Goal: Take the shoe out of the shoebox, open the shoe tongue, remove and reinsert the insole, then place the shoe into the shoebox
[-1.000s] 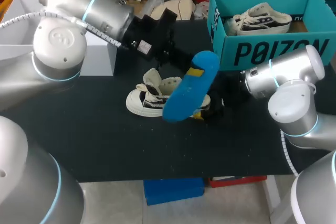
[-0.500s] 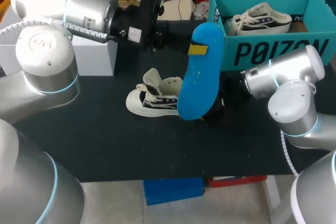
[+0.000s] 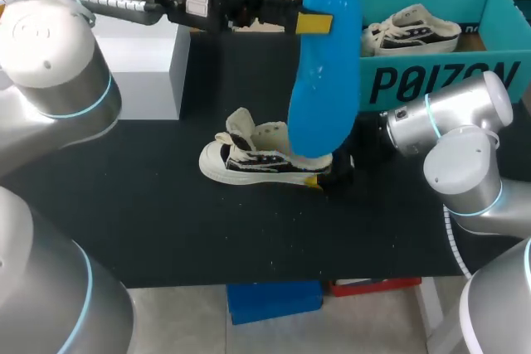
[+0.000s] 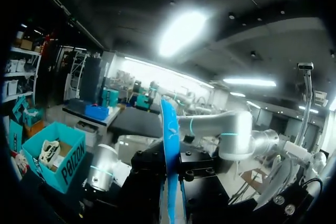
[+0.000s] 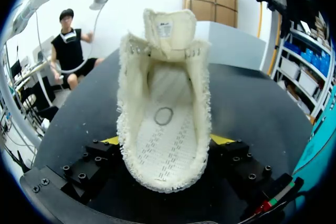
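A white low-top shoe (image 3: 246, 160) with dark stripes lies on the black table, tongue folded back. My right gripper (image 3: 325, 175) is shut on its heel, and in the right wrist view the yellow fingertips (image 5: 222, 139) press both sides of the shoe (image 5: 165, 124), whose inside is bare. The blue insole (image 3: 326, 72) hangs nearly upright above the heel, clear of the shoe. My left gripper (image 3: 292, 21) is shut on its upper end. In the left wrist view the insole (image 4: 170, 145) shows edge-on between that gripper's (image 4: 171, 182) dark fingers.
A teal shoebox (image 3: 431, 80) stands at the far right, just behind my right arm, with a second shoe (image 3: 412, 31) inside. A white box (image 3: 143, 68) sits at the far left under my left arm. Bare table lies in front of the shoe.
My left arm has risen and drawn back toward the far edge, lifting the insole, already out of the shoe, from a slant to nearly upright. The right gripper and shoe have stayed put.
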Robot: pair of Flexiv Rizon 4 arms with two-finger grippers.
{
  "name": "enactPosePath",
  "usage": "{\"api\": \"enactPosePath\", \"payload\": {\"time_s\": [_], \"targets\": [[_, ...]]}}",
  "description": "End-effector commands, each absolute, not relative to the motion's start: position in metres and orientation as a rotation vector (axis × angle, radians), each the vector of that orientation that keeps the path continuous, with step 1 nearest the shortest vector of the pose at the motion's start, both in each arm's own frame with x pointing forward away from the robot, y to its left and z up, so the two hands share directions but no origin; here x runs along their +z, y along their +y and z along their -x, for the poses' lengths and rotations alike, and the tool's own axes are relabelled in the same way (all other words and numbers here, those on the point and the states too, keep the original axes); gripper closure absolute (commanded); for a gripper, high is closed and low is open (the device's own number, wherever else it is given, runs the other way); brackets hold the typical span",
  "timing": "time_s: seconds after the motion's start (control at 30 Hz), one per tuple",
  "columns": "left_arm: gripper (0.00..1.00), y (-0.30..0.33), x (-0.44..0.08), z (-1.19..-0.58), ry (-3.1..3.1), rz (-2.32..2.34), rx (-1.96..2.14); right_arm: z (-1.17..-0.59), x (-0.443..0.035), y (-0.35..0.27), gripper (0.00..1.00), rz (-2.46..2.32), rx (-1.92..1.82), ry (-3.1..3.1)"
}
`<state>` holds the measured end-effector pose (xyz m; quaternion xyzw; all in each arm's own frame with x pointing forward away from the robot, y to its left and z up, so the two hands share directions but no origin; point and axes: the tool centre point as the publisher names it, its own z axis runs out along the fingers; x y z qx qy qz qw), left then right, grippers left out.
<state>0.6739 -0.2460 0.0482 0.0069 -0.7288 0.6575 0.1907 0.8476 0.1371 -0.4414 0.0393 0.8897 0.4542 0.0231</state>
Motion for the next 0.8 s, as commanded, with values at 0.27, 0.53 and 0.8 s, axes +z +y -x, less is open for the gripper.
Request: {"api": "enactPosePath", "payload": {"time_s": [0.27, 0.53, 0.8], "targets": [[1.0, -0.235, 0.088, -0.656, -2.011, 0.018, 1.955, -0.848, -0.443, 0.137, 1.0, -0.123, 1.405, 2.755], [1.0, -0.231, 0.101, -0.65, -2.009, 0.05, 2.025, -0.848, -0.443, 0.137, 1.0, -0.123, 1.405, 2.755], [1.0, -0.23, 0.101, -0.649, -1.959, 0.03, 2.041, -0.848, -0.443, 0.137, 1.0, -0.123, 1.405, 2.755]]}}
